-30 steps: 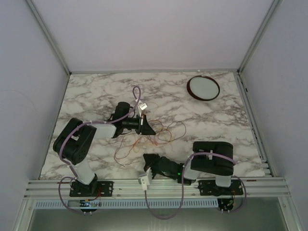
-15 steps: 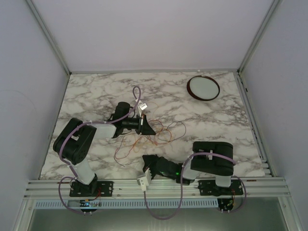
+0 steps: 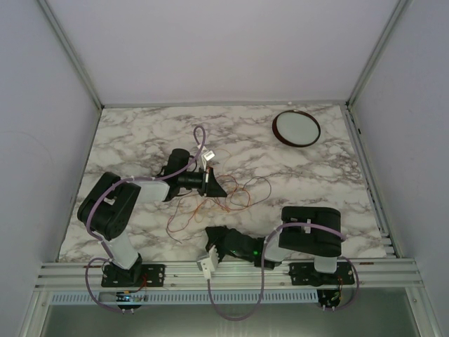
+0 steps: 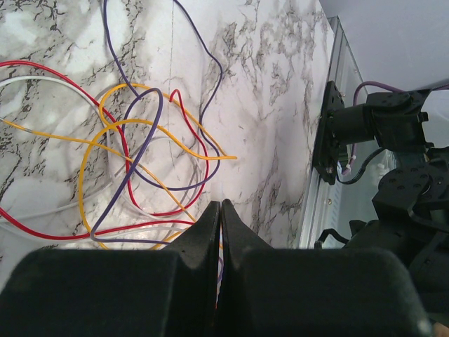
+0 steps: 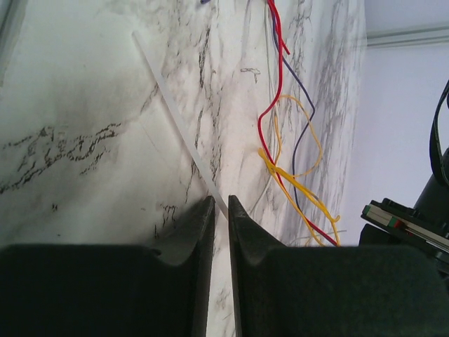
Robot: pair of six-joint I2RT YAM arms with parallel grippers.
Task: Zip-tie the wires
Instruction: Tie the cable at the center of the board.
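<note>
The wires (image 3: 226,196) lie loose on the table (image 3: 316,175), mid-way across and somewhat near the arms, their red, yellow and purple loops fanned out rather than gathered; the left pincer (image 4: 219,207) sits on them with its jaws pressed together, several strands run in under the tips and a purple one shows in the slit, so it seems to be clenched on a few of them, though the contact itself is mostly hidden. The right pincer (image 5: 219,205) is low over the table near the front edge, its jaws drawn almost together on one end of the tie (image 5: 175,116); the pale strip runs flat along the marble away from the tips, apart from the wires, which lie off to its side.

The step in hand looks like fetching the tie, with nothing yet looped. Next, I judge, the right arm must carry the tie across to the strands just beside the left pincer and pass it beneath them; the loops are springy and scattered, so the left needs to keep them pinched close, or the tie will catch only some.
</note>
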